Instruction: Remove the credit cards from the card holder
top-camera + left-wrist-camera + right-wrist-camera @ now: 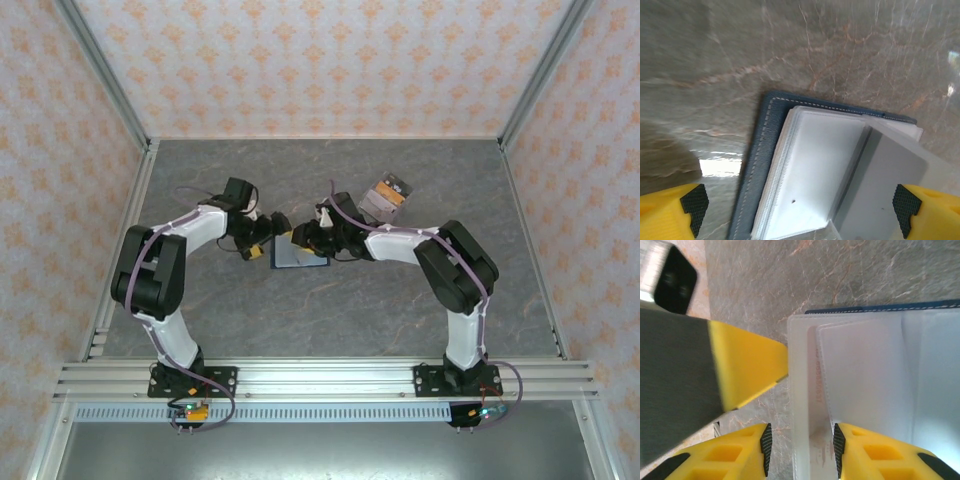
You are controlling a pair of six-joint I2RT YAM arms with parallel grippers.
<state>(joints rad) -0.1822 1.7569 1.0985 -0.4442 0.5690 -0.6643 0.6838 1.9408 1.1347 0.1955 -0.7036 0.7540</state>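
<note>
three eyes, one holder

my top camera sits high behind my two bases, looking down and forward over the whole table (330, 320) from far off. my left wrist camera looks steeply down, close on the holder (757, 150) and its stitched edge. my right wrist camera looks down from nearer yet, onto its clear sleeves. all three views share the holder and the table around it.

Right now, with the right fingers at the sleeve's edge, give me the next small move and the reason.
Probably close the right fingers on the pale card between them. They straddle that edge of the open card holder with a gap on one side, so nothing looks gripped yet. The left fingers hang wide open over the holder, holding nothing.
</note>
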